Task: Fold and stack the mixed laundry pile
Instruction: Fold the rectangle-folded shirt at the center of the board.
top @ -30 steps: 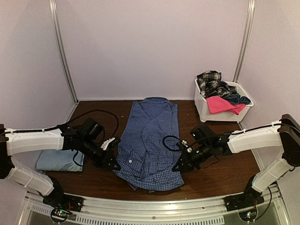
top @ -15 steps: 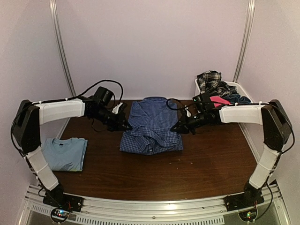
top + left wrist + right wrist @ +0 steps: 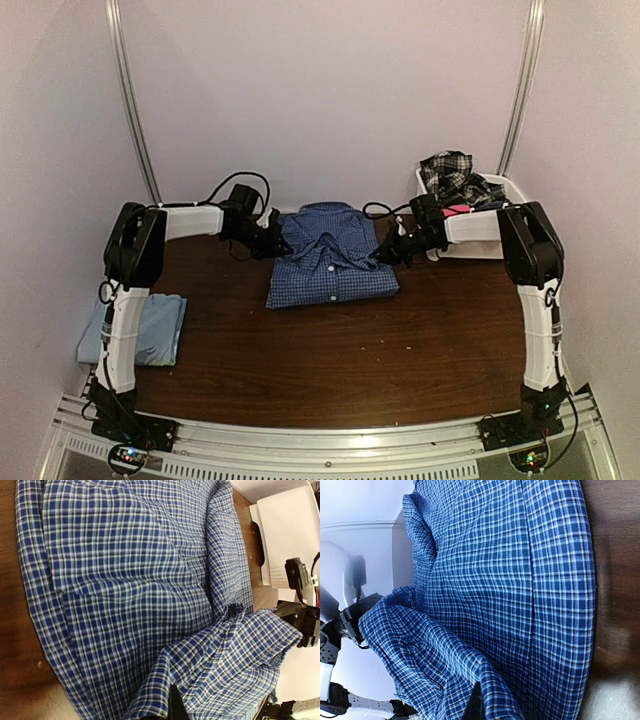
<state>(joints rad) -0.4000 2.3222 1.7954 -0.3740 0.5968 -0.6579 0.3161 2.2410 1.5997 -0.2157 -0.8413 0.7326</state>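
Two layers of thin checked cotton, light and limp, are what the blue small-check button shirt [image 3: 332, 265] amounts to as it lies doubled over on itself toward the far middle of the table [image 3: 400, 350]. I judge it soft, not slippery and with nothing in it to break. It will sag and crease wherever it goes unsupported, so the sensible hold is at the two outer corners of an edge, one per side, with the cloth kept taut between them. My left gripper [image 3: 272, 243] sits at the shirt's far left corner and my right gripper [image 3: 386, 255] at its far right corner, each pressed together on a pinch of the fabric. In both wrist views the check cloth bunches up at my fingers and drapes down onto the flat layer beneath. Farther out, the light blue T-shirt [image 3: 162, 325] lies folded at the near left, well apart from the shirt. The white basket [image 3: 422, 188] stands at the far right just beside my right gripper, holding the black-white plaid piece [image 3: 448, 170] and the hot pink piece [image 3: 461, 210].
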